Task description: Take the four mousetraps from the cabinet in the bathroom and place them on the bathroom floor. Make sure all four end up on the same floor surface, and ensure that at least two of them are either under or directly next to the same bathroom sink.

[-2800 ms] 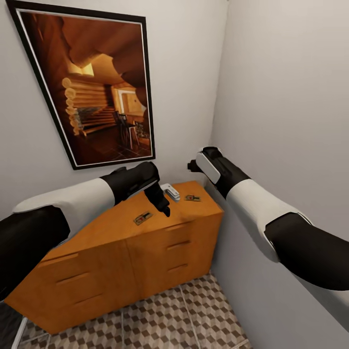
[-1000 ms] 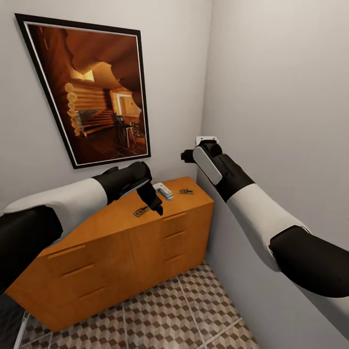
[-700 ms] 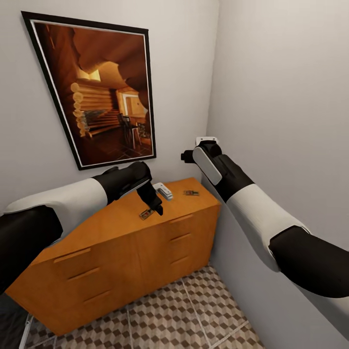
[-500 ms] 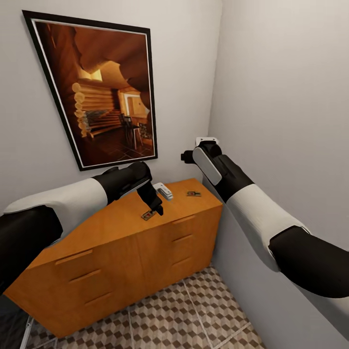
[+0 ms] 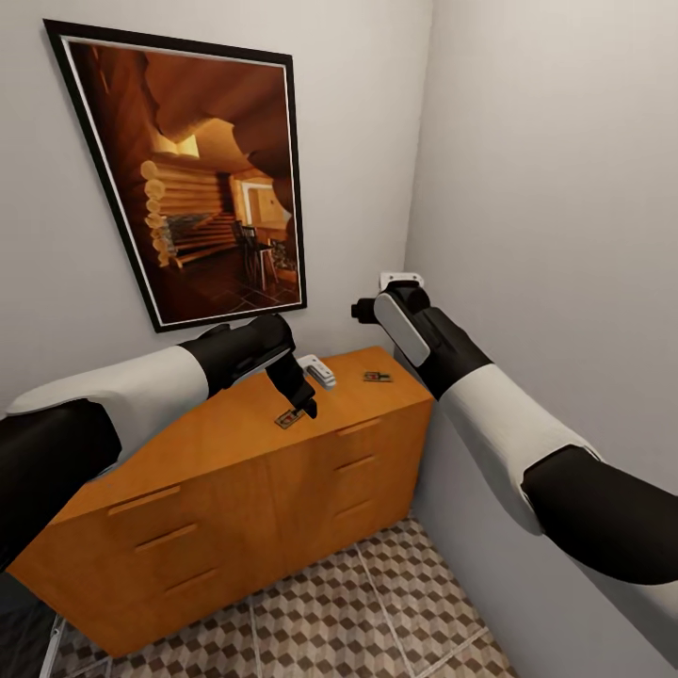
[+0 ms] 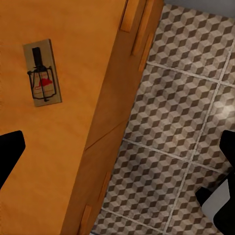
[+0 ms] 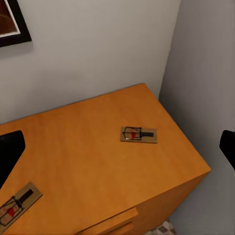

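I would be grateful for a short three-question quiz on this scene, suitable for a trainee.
1. True or false: the mousetrap near the cabinet's right end lies flat on its top.
2. Multiple choice: the left gripper hangs over A) the bathroom floor, B) the cabinet top beside a second mousetrap, C) the framed picture.
3. Fill in: in the right wrist view, both mousetraps lie on the ____.

Key
1. True: it lies flat, apart from the white object.
2. B.
3. Cabinet: one mid-top, one at the near edge.
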Tool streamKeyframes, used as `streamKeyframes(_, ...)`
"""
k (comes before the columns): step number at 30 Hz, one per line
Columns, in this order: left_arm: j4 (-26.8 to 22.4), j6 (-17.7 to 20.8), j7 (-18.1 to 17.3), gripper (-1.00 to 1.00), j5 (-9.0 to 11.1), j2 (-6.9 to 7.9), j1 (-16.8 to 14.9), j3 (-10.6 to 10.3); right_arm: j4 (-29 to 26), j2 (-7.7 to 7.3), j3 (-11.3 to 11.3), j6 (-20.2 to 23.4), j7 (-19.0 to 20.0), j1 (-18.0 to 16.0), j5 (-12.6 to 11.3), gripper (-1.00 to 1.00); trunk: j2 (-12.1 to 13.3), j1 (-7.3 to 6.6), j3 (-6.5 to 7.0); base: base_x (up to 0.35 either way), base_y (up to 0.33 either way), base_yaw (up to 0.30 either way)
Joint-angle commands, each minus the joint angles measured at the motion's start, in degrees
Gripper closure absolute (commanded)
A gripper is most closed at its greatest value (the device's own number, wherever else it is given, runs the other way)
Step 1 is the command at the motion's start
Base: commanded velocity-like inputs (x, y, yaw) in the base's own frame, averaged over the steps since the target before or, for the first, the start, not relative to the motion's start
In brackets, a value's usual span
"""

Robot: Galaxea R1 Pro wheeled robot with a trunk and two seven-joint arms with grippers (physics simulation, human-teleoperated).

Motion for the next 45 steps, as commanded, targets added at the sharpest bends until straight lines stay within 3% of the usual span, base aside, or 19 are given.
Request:
streamKeyframes(1,-0.1,0.0,-0.4,-1.0,-0.2,0.03,-0.1,-0.3,0.0,-0.01,0.2,0.0,-0.6,0.0,-0.6,-1.0,-0.1,0.04,-0.14,0.001,0.001,0.0)
streamKeyframes(15,0.1,-0.1,-0.4,-1.0,-0.2,0.23,-0.1,-0.3,0.0,-0.03,0.2,-0.3,-0.6,0.2,-0.6,-1.0,-0.1,0.04,-0.14,0.027,0.03,0.0)
streamKeyframes(45,0.2,-0.1,-0.4,-1.0,-0.2,0.13,-0.1,-0.1,0.2,-0.04,0.3,-0.7,-0.7,0.2,-0.6,-1.0,-0.1,0.04,-0.14,0.214,0.215,0.0)
